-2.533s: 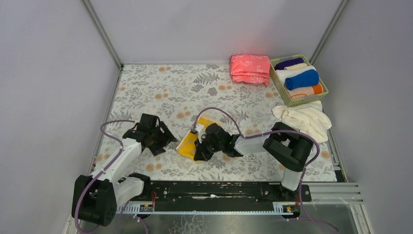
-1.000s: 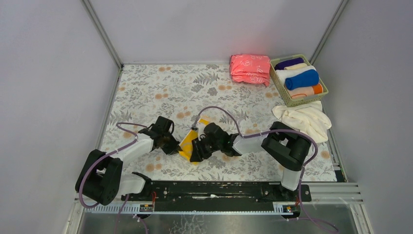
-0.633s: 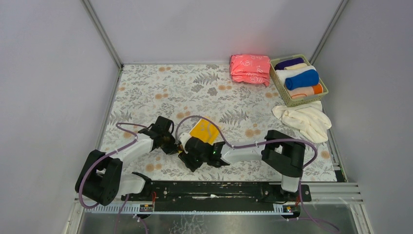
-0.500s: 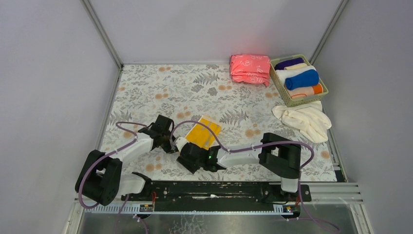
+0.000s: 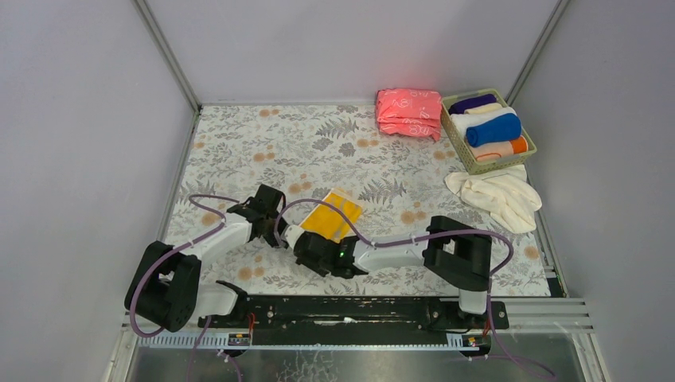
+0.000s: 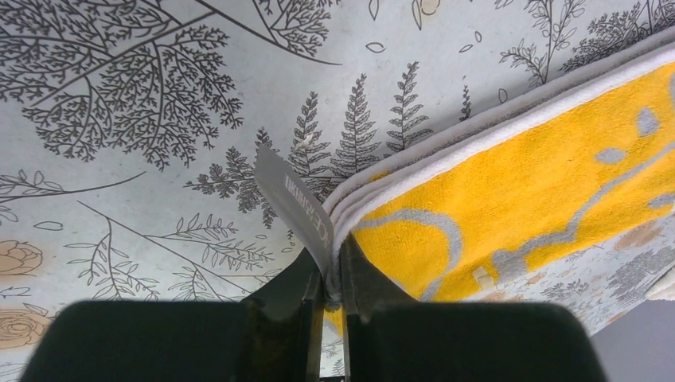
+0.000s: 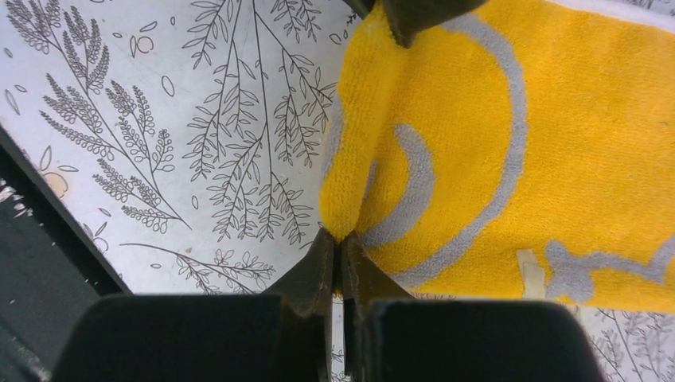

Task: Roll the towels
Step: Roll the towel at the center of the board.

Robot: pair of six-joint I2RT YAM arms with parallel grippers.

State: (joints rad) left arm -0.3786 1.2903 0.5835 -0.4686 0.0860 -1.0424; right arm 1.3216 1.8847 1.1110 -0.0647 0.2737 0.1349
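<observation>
The yellow towel (image 5: pixel 334 217), grey-printed, lies folded flat in several layers just left of frame centre, its long axis tilted toward upper right; the blue towel (image 5: pixel 493 129) and orange towel (image 5: pixel 516 146) sit rolled, side by side, at upper right; cream-white towels (image 5: pixel 497 197) lie crumpled just below them.

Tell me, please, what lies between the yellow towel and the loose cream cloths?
Only bare floral table between yellow towel and cream cloths, per the top view.

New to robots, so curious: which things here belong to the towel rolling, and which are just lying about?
In the job: yellow towel, pinched by left gripper and right gripper; loose cream towels; rolled towels in basket.
Lying about: pink folded stack.
</observation>
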